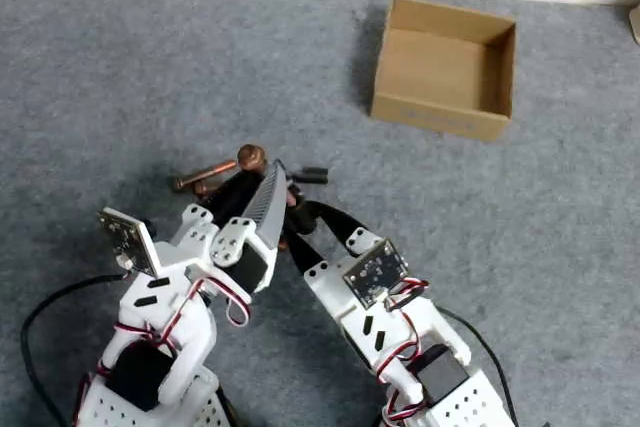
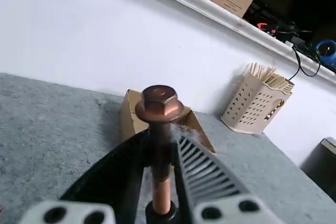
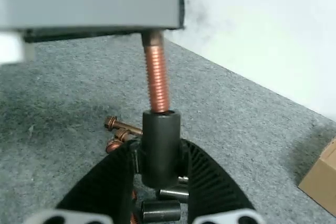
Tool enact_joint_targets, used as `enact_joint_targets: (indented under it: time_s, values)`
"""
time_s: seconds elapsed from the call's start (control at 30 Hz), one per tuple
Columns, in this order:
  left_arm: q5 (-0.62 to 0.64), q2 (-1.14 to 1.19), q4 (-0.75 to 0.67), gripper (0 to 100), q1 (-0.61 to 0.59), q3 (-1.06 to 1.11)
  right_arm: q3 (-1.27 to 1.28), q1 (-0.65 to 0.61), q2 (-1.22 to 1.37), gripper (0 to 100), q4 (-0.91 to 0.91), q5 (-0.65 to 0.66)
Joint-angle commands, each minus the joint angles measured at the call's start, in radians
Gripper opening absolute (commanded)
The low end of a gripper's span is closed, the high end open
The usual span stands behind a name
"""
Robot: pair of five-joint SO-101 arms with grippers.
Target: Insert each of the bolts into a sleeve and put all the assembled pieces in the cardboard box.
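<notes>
Bolt point(image 2: 159, 106) pinched by left gripper point(image 2: 161, 153); sleeve point(image 3: 160, 135) clamped by right gripper point(image 3: 159, 169) (thread tip set in sleeve mouth).

Two arms stand side by side at the near edge of the counter point(image 1: 120, 77), their grippers meeting near its middle. The left gripper point(image 2: 161, 145) holds a bolt point(image 2: 159, 103) upright, head uppermost. Directly beneath it the right gripper point(image 3: 160, 150) holds a sleeve point(image 3: 160, 129), with the bolt's tip just inside the sleeve's top. In the high view, loose bolts point(image 1: 205, 175) lie just left of the grippers and a loose sleeve point(image 1: 313, 175) just right of them. The cardboard box point(image 1: 440, 117) sits at the far right, well apart from them all.
</notes>
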Motion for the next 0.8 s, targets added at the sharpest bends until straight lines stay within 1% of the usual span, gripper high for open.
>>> enact_joint_targets:
  time_s: [0.0, 0.13, 0.33, 0.43, 0.47, 0.53, 0.6, 0.67, 0.77]
  values:
    - [0.009, -0.015, 0.005, 1, 0.033, -0.045, 0.068, -0.005, -0.022, 0.5, -0.038, -0.006]
    - [0.008, -0.015, 0.02, 1, 0.039, 0.033, 0.067, 0.024, -0.022, 0.5, -0.038, -0.006]
    - [0.006, -0.016, 0.031, 1, 0.033, 0.051, 0.067, 0.03, -0.022, 0.5, -0.038, -0.006]
    - [0.003, -0.015, 0.127, 1, 0.03, 0.059, 0.065, 0.045, -0.022, 0.5, -0.038, -0.006]
    - [-0.02, -0.015, 0.169, 1, 0.033, 0.059, 0.065, 0.056, -0.022, 0.5, -0.038, -0.006]
    - [-0.075, -0.015, 0.249, 1, 0.079, 0.064, 0.065, 0.064, -0.022, 0.5, -0.038, -0.006]
    - [-0.089, -0.013, 0.328, 1, 0.143, 0.094, 0.065, 0.064, -0.022, 0.5, -0.038, -0.006]
    - [-0.089, -0.015, 0.348, 1, 0.171, 0.127, 0.065, 0.064, -0.022, 0.5, -0.038, -0.006]
    - [-0.087, -0.016, 0.347, 1, 0.145, 0.128, 0.065, 0.064, -0.022, 0.5, -0.038, -0.006]
